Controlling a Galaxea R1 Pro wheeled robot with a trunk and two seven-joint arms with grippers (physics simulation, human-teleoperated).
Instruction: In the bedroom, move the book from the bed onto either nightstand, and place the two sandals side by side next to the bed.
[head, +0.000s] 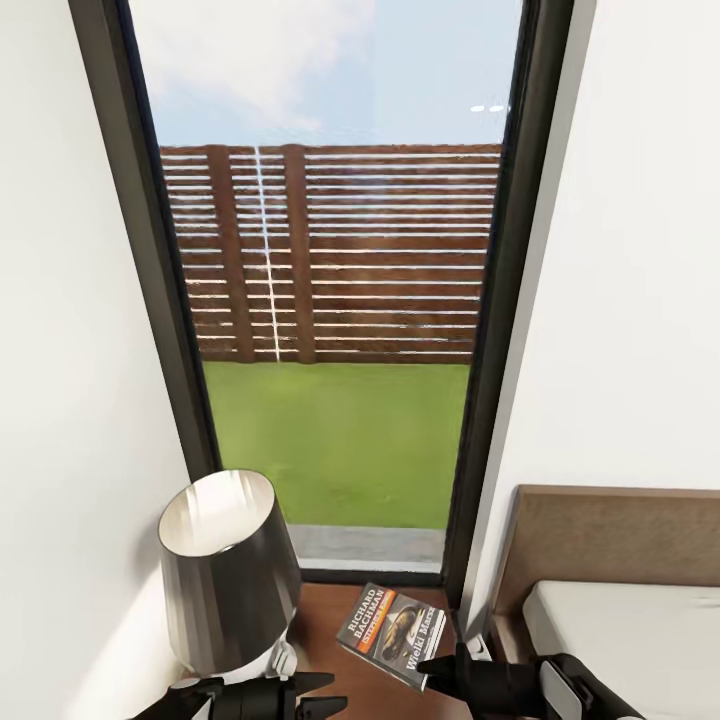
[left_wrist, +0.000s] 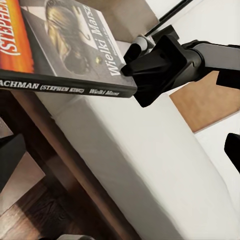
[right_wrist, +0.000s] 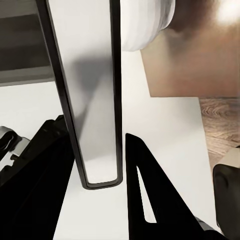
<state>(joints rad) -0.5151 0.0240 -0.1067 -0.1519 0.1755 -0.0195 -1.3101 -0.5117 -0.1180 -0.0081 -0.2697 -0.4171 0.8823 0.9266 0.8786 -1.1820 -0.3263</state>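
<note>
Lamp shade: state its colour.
Dark grey outside, pale inside, best in the head view: lamp shade.

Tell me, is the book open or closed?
Closed. The book shows its whole front cover, and the right gripper pinches its edge above the nightstand.

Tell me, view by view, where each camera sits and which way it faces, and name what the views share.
Head view: on the head, facing the window, lamp and nightstand; left gripper and right gripper at the bottom.
Left wrist view: on the left arm, looking across at the book held by the right gripper, bed beneath.
Right wrist view: on the right arm, looking along its fingers, the book edge-on between them.
Shared: the book, in all three.
</note>
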